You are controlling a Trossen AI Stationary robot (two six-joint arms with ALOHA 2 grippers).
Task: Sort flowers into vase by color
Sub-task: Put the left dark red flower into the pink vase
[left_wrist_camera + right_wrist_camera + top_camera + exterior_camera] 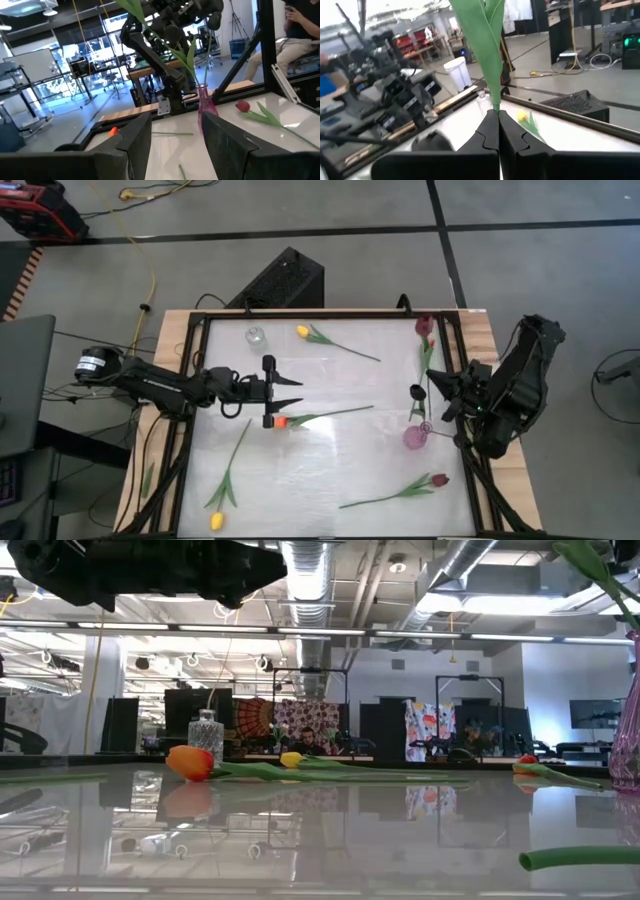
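Note:
A dark red tulip (424, 326) slants toward the far edge, its lower stem in the neck of the pink vase (415, 437) at the table's right. My right gripper (495, 119) is shut on its greenery above the vase. My left gripper (297, 392) hovers open at mid table, pointing right. The head of an orange tulip (281, 421) lies on the table just on its near side. In the left wrist view another tulip's head (113, 131) shows beside one finger. A clear vase (256, 335) stands at the far left. My right gripper pinches the tulip's green leaf and stem (494, 102) between its two fingertips, partway up the stem. The fingers come level from the table's right side and lie across the stem. The tulip leans toward the far edge, its lower end (202, 90) in the pink vase's neck.
On the table lie a yellow tulip (303, 331) at the far middle, another yellow one (215, 520) at the near left, and a dark red one (440, 479) at the near right. A black frame (190, 380) borders the table. A person sits beyond the table's right side (295, 30).

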